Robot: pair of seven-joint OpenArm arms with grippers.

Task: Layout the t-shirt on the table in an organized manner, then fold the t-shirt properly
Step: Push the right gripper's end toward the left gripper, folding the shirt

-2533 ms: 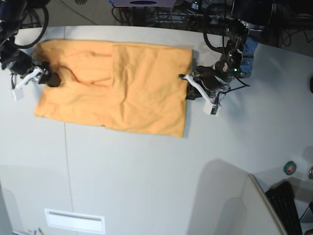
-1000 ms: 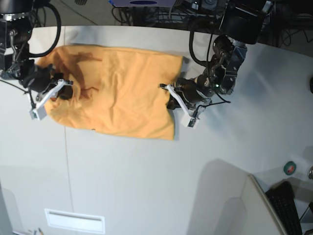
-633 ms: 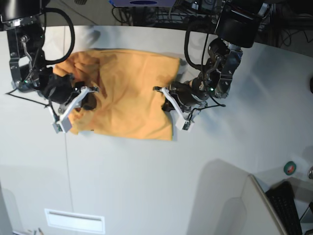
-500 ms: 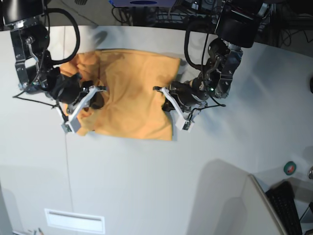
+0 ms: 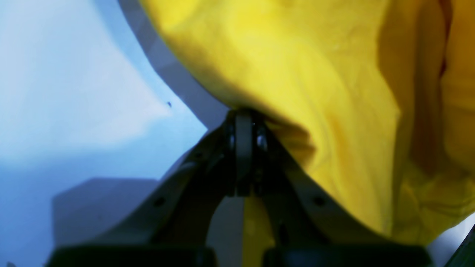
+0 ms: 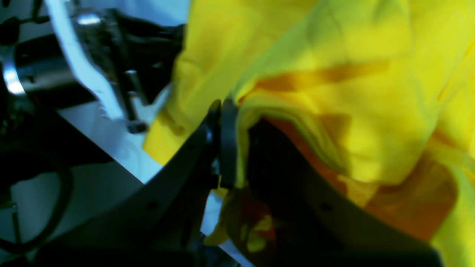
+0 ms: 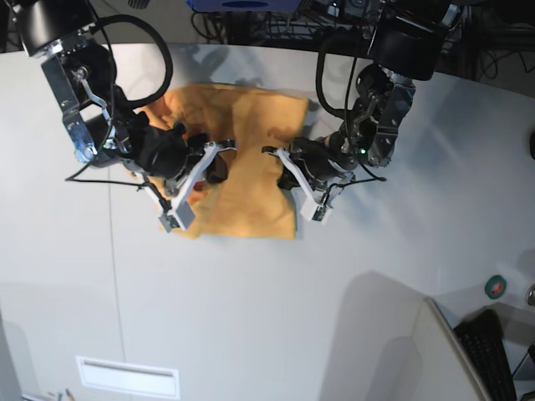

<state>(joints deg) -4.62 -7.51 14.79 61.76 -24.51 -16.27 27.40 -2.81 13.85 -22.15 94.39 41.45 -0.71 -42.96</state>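
Observation:
The orange-yellow t-shirt lies bunched and partly doubled over on the far middle of the white table. My right gripper is at the shirt's left side, lifted, and is shut on a fold of t-shirt cloth, the jaws pinching it. My left gripper sits at the shirt's right edge. In the left wrist view its jaws are pressed together on the hem of the t-shirt, which drapes to the right of them. The two grippers are about a hand's width apart.
A thin dark seam runs down the table's left part. A white slotted panel lies near the front left. A green tape roll and a keyboard sit at the front right. Cables line the far edge.
My right gripper has carried the shirt's left end to the right, over the rest of the shirt, so the cloth now covers much less table. The left gripper shifted left earlier, then held still.

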